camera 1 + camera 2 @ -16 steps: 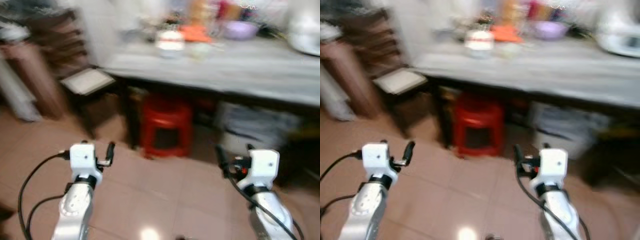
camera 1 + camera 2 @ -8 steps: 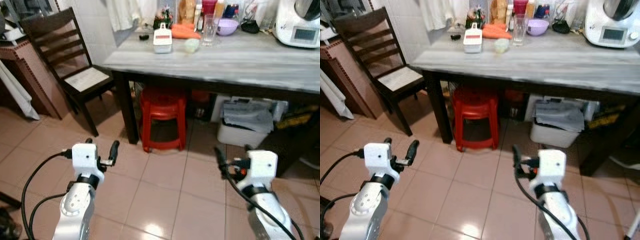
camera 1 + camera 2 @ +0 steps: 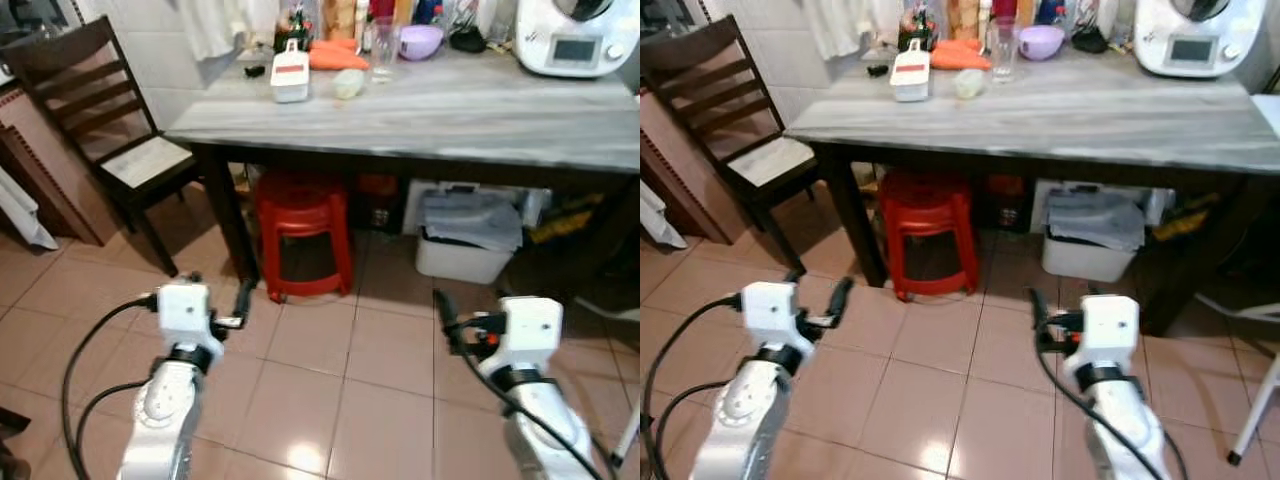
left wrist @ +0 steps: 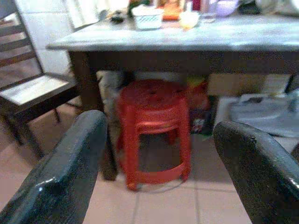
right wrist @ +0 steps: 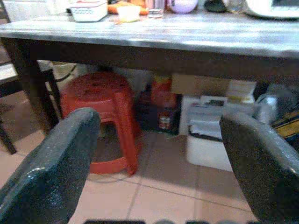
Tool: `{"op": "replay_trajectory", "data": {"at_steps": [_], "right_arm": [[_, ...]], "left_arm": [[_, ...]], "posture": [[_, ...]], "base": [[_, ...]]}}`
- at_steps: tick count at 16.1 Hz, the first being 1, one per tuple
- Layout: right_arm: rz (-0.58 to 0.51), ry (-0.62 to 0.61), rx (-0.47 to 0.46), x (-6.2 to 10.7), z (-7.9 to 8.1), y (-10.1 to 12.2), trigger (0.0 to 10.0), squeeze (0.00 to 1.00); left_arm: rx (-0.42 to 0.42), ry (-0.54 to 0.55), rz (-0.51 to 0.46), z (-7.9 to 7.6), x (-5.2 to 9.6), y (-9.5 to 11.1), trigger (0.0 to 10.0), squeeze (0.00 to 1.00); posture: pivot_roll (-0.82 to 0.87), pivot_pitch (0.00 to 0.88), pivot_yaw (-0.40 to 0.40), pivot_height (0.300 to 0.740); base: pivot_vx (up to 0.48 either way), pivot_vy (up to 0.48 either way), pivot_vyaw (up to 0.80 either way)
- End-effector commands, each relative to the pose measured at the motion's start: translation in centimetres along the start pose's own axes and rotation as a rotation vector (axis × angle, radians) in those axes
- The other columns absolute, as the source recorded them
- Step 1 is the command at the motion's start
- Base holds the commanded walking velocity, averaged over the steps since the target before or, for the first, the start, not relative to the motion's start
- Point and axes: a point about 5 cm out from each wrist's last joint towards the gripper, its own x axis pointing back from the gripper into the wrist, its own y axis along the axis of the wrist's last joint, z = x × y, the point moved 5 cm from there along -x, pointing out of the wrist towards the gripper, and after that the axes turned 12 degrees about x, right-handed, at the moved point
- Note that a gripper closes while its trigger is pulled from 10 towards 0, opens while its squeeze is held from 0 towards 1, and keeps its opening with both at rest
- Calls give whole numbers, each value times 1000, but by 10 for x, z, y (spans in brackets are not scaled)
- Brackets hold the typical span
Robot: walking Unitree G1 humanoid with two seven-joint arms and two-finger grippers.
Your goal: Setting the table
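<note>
Two claws were held out in front of us, a little above desk height, well short of the desk [image 3: 450, 110]. At far left a dark wooden chair [image 3: 90, 110] stood beside the desk's left end. Our left claw [image 4: 159, 172] had its fingers [image 4: 65, 172] spread wide with nothing between them, pointing toward a red plastic stool [image 3: 303, 230] tucked under the desk. On the grey desk top, toward the back left, we saw a white container with a red label [image 3: 290, 78], an orange thing [image 3: 335, 57] just behind it that we could not identify, a small pale round thing [image 3: 348, 85] and a clear glass [image 3: 383, 60]. A purple bowl [image 3: 420, 40] sat further right along the back, and a white kitchen machine with a small screen [image 3: 575, 40] stood near the right end. Under the desk, right of the stool, a white bin with grey stuff lying on top [image 3: 465, 235] rested on the floor. Our right claw [image 5: 163, 172] was likewise open and empty, aimed under the desk.
</note>
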Motion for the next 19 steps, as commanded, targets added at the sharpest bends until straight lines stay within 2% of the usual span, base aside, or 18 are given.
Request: {"op": "replay_trajectory", "data": {"at_steps": [1, 9, 14, 19], "right_arm": [[-20, 11, -15, -3, 7, 7, 10000, 0], [-46, -5, -14, -6, 4, 17, 10000, 0], [-79, -52, -3, -5, -5, 28, 10000, 0], [-67, -50, -2, -3, -4, 25, 10000, 0]], "left_arm": [[-10, 25, 0, 10, 2, 3, 10000, 0], [17, 4, -6, 3, 0, 5, 10000, 0], [40, -21, -21, -3, -3, 11, 10000, 0], [46, -25, -18, -3, -3, 11, 10000, 0]], "posture": [[-73, 55, 54, 740], [-77, 58, 52, 740], [-81, 57, 50, 740], [-81, 54, 49, 740]], "base": [[0, -386, 0], [0, -385, 0], [0, -378, 0], [0, -360, -554]]}}
